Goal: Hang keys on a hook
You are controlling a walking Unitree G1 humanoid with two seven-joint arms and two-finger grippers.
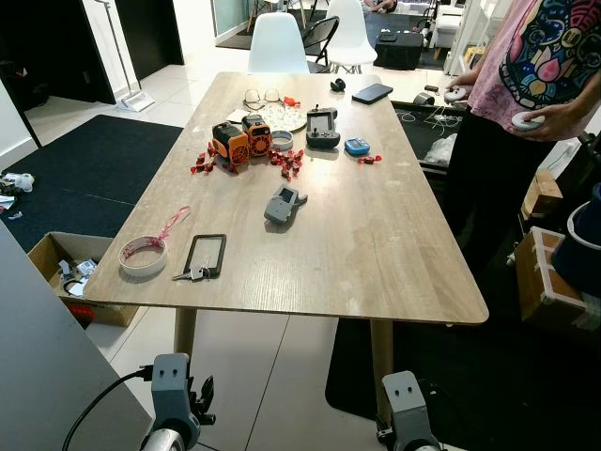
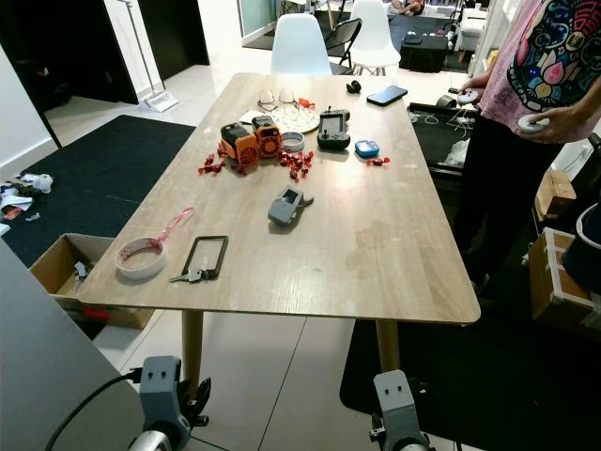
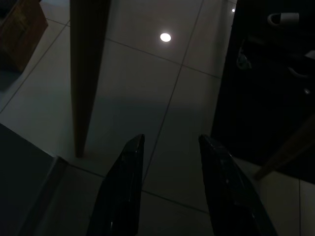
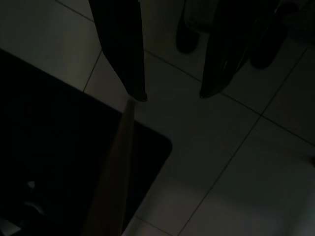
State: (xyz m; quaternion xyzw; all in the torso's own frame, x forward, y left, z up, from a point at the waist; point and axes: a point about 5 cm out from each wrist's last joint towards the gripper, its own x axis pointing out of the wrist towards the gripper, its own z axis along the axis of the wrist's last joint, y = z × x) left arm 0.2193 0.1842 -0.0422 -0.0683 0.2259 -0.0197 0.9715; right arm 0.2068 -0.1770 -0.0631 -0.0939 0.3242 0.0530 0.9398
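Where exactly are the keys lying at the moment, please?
In the left eye view, the small metal keys lie near the wooden table's front left edge, touching the black rectangular frame, right of the tape roll.

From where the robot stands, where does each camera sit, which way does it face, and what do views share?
Left eye view: head, down at table with keys; both arms low.
Right eye view: head, same table, keys and person.
Left wrist view: left arm, along open left gripper at floor and table leg.
Right wrist view: right arm, along open right gripper at floor.
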